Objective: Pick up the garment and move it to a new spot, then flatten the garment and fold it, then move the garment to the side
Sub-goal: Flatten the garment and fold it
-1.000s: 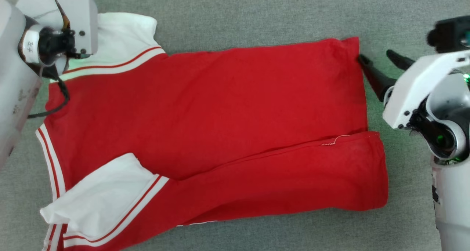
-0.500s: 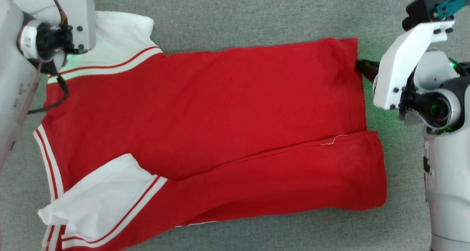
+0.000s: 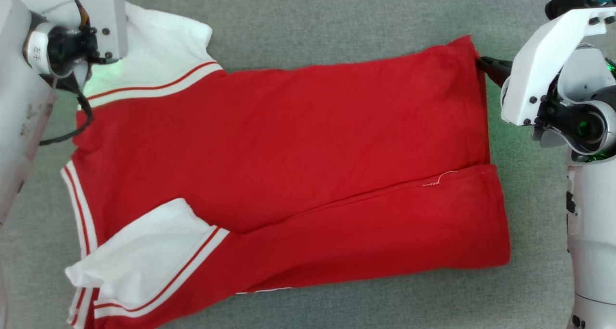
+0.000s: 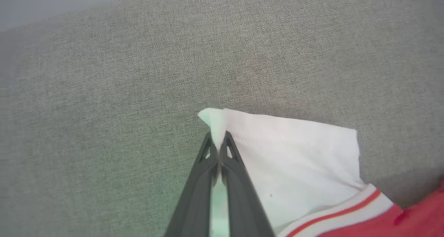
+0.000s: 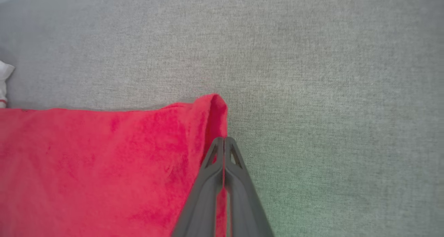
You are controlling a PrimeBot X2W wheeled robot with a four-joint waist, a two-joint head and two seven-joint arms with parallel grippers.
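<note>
While it lies spread lengthwise across the grey fabric surface (image 3: 337, 26), the red jersey (image 3: 288, 146) points its white sleeves to the left and its hem to the right. Its near long side is folded up over the body, so the near white sleeve (image 3: 139, 261) rests on top of the red cloth. A pale loose thread (image 3: 440, 179) sits on the fold line close to the hem. No lettering is visible on the side facing up. At the far left, the left gripper (image 4: 218, 138) has its two dark fingers pressed together on the outer corner of the far white sleeve (image 4: 295, 154), and a peak of white cloth pokes out past the tips. At the far right, the right gripper (image 5: 224, 140) is likewise closed, pinching the far corner of the red hem, which rises in a small ridge just beyond the fingertips, with a sliver of red showing between the fingers. Green light tints the surface beside both wrists.
</note>
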